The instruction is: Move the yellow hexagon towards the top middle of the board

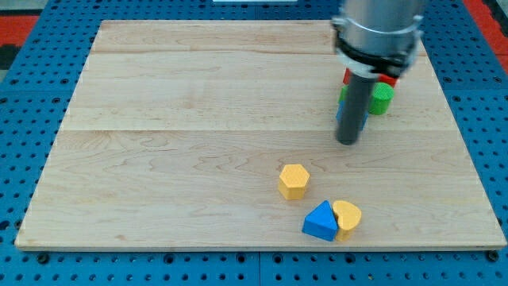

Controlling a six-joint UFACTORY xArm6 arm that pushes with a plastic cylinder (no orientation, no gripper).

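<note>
The yellow hexagon [293, 180] lies on the wooden board [198, 119], right of centre and near the view's bottom. My tip [348, 141] is on the board up and to the right of the hexagon, apart from it by a clear gap. The rod rises into the arm's grey body at the view's top right.
A blue triangular block [321, 222] and a yellow heart-shaped block [348, 216] touch each other just below and right of the hexagon. Behind the rod sit a red block [386, 79], a green block [382, 98] and a partly hidden blue block [361, 121].
</note>
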